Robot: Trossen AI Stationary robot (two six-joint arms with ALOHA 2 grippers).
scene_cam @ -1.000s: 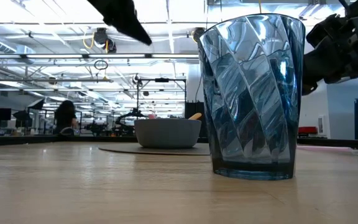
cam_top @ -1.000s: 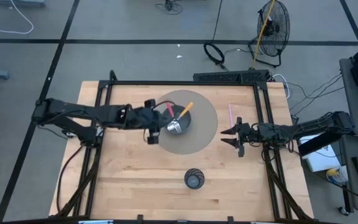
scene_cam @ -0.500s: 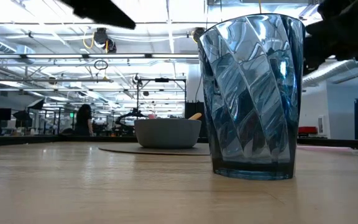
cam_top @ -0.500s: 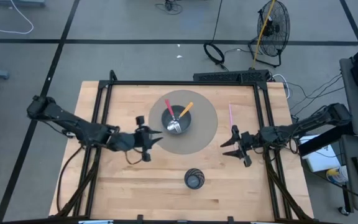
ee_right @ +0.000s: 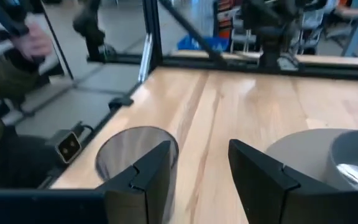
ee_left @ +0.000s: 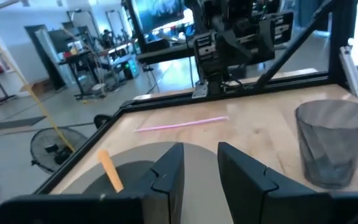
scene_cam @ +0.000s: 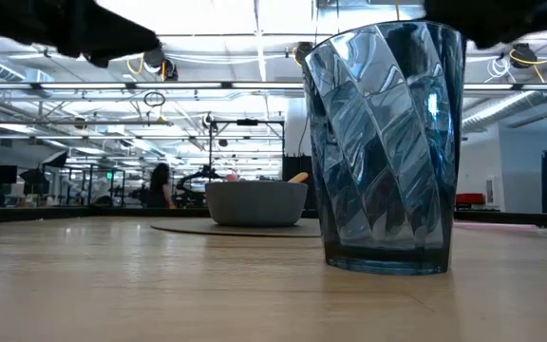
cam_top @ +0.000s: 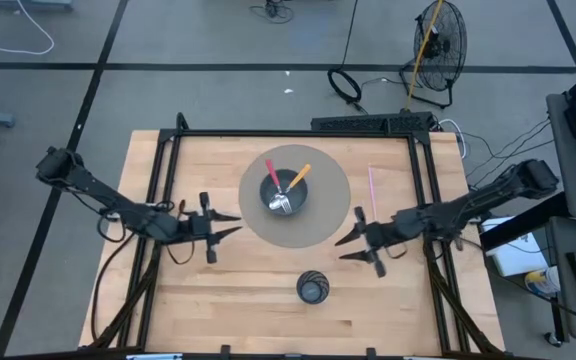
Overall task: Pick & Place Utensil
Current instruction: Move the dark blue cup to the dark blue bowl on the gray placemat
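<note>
A grey bowl [cam_top: 283, 196] stands on a round grey mat [cam_top: 328, 205]. In it lean a pink-handled and an orange-handled [cam_top: 298, 177] metal utensil [cam_top: 281, 206]. A thin pink straw [cam_top: 371, 183] lies flat on the wood right of the mat. A blue-grey ribbed glass [cam_top: 312, 288] stands upright near the front edge. My left gripper [cam_top: 230, 223] hovers open left of the mat, pointing toward the table's right. My right gripper [cam_top: 342, 248] hovers open right of the glass, pointing left. Both hold nothing.
A black frame [cam_top: 293, 134] rims the table's far, left and right sides. In the low view the glass [scene_cam: 387, 142] fills the foreground, with the bowl [scene_cam: 256, 201] behind it. A person [ee_right: 5, 74] shows beyond the table's left side.
My left gripper has drawn back from the bowl toward the table's left and near edges, sinking and tipping up to level. My right gripper has moved toward the near edge and leftward, closer to the glass. Neither gripper's gap has changed, and nothing on the table has moved.
</note>
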